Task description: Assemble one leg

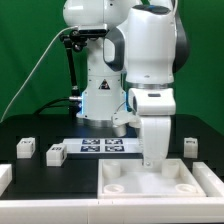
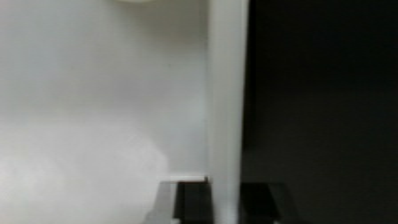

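Observation:
Three small white legs with marker tags lie on the black table in the exterior view: two at the left (image 1: 25, 148) (image 1: 55, 153) and one at the right (image 1: 188, 146). None shows in the wrist view. My gripper (image 1: 152, 158) is lowered onto the far rim of the large white square piece (image 1: 120, 180), which has raised corner sockets. In the wrist view the two dark fingers (image 2: 192, 203) straddle that piece's thin upright rim (image 2: 226, 100). They press on it from both sides, so the gripper (image 2: 226, 184) is shut on the rim.
The marker board (image 1: 103, 146) lies flat on the table behind the large white piece, in front of the arm's base. A white block edge shows at the exterior view's lower left corner (image 1: 4, 178). A green wall stands behind.

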### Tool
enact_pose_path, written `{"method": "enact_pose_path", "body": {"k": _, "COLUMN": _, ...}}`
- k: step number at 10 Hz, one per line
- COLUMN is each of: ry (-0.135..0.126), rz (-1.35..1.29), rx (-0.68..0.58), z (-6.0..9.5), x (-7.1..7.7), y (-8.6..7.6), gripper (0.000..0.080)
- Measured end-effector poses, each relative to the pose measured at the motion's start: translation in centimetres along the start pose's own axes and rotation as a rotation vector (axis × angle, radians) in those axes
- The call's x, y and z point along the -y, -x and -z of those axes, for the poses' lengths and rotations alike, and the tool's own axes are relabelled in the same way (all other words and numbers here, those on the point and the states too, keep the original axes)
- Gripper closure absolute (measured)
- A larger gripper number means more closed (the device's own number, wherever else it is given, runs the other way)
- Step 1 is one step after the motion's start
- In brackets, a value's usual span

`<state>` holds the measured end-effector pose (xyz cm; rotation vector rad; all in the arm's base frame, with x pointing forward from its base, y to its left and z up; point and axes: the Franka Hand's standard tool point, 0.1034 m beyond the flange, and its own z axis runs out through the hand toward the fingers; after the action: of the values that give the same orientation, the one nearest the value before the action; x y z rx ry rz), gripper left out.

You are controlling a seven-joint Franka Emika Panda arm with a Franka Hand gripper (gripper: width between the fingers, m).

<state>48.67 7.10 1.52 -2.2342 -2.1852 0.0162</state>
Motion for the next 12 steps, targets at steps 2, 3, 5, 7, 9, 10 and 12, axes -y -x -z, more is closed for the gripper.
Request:
{"method": "enact_pose_path", "body": {"k": 2, "ry": 0.008, "rz": 0.015, "rx": -0.007, "z": 0.00, "x": -0.40, "y": -1.02, "gripper": 0.0742}}
{"method": "enact_pose_path", "body": {"k": 3, "ry": 0.007, "rz": 0.015, "rx": -0.006, "z": 0.02, "x": -0.41, "y": -0.99, "gripper": 0.0742}}
{"method": "enact_pose_path", "body": {"k": 5, "ry": 0.006, "rz": 0.014, "rx": -0.006, "z": -0.04, "x": -0.37, "y": -0.93, "gripper": 0.0498}}
{"method": "enact_pose_path", "body": {"k": 7, "ry": 0.006, "rz": 0.014, "rx": -0.006, "z": -0.05, "x": -0.37, "y": -0.92, "gripper": 0.0316}}
{"method": "enact_pose_path", "body": {"k": 9, "ry": 0.006, "rz": 0.013, "rx": -0.006, "z": -0.05, "x": -0.36, "y": -0.92, "gripper": 0.0206}}
{"method": "enact_pose_path", "body": {"k": 10, "ry": 0.006, "rz": 0.013, "rx": -0.006, "z": -0.05, "x": -0.36, "y": -0.91, "gripper": 0.0161}}
{"method": "enact_pose_path", "body": {"k": 12, "ry": 0.006, "rz": 0.013, "rx": -0.006, "z": -0.05, "x": -0.36, "y": -0.91, "gripper": 0.0153}}
